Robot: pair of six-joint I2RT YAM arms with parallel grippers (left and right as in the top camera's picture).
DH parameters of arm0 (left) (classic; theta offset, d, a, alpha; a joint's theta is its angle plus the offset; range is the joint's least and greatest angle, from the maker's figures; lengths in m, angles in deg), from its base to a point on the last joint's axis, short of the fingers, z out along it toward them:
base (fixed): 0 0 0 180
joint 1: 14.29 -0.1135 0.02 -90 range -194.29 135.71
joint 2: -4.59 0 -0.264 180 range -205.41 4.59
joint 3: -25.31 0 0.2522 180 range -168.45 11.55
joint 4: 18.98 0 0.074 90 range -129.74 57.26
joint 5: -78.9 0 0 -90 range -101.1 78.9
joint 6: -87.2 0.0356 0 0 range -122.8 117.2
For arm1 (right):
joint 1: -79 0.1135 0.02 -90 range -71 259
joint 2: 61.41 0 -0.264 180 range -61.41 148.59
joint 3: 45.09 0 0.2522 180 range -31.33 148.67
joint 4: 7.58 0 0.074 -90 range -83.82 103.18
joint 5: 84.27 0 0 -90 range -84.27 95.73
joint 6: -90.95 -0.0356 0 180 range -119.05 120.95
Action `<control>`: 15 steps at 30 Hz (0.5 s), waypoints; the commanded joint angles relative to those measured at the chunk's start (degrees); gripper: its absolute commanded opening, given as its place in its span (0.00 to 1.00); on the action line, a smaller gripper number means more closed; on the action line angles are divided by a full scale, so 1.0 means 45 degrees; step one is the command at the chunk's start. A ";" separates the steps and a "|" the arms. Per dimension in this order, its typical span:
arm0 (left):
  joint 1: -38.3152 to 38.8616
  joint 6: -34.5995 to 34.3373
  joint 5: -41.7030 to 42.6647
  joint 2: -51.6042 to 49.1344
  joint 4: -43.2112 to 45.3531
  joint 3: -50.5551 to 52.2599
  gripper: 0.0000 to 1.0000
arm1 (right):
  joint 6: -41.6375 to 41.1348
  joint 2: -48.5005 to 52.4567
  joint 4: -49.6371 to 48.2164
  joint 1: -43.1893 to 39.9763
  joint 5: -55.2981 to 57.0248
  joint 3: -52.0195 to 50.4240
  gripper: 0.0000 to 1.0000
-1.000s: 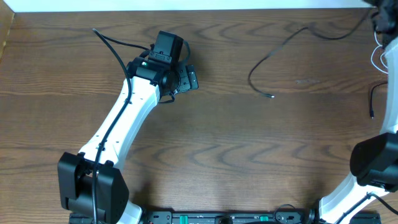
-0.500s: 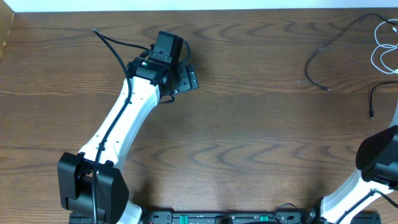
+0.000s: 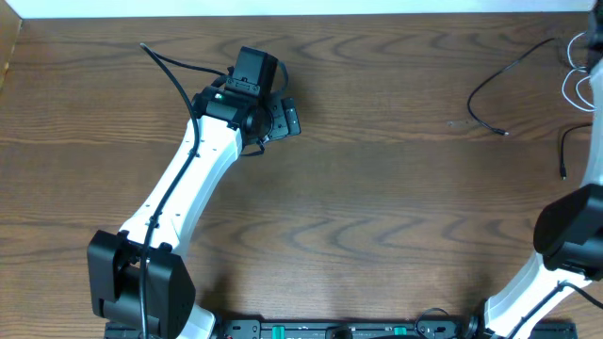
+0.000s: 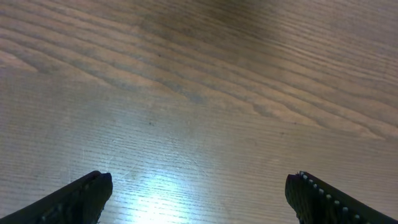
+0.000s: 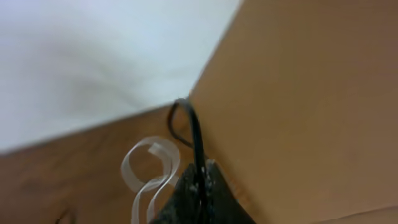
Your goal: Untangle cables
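Near the table [image 3: 377, 207] edge, right gripper [image 5: 200, 182] pinches black cable [image 5: 194, 134].

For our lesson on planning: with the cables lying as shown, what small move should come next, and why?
Probably the right tool should draw the black cable slightly away from the white cable: it is shut on the black one, and the white loops lie right beside it.

Even, sharp light overhead. Glare whitens the brown wood-grain tabletop [image 4: 155, 194] in the left wrist view; the right wrist view is blurred.
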 commanded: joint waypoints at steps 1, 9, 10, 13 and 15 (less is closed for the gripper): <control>-0.0029 -0.0015 -0.0165 0.0151 -0.0044 -0.0165 0.94 | -0.1127 0.0568 0.0724 0.0223 -0.0903 -0.0019 0.01; -0.0029 -0.0015 -0.0165 0.0151 -0.0044 -0.0165 0.94 | -0.3177 0.2482 0.2880 0.0291 -0.0884 -0.0019 0.01; -0.0029 -0.0015 -0.0165 0.0151 -0.0044 -0.0165 0.94 | -0.3415 0.2788 0.3133 0.0282 -0.0845 -0.0019 0.01; -0.0029 -0.0015 -0.0165 0.0151 -0.0044 -0.0165 0.94 | -0.4114 0.3711 0.3823 0.0185 -0.0850 -0.0019 0.14; -0.0029 -0.0015 -0.0165 0.0151 -0.0044 -0.0165 0.94 | -0.4328 0.4099 0.4192 0.0126 -0.0860 -0.0019 0.43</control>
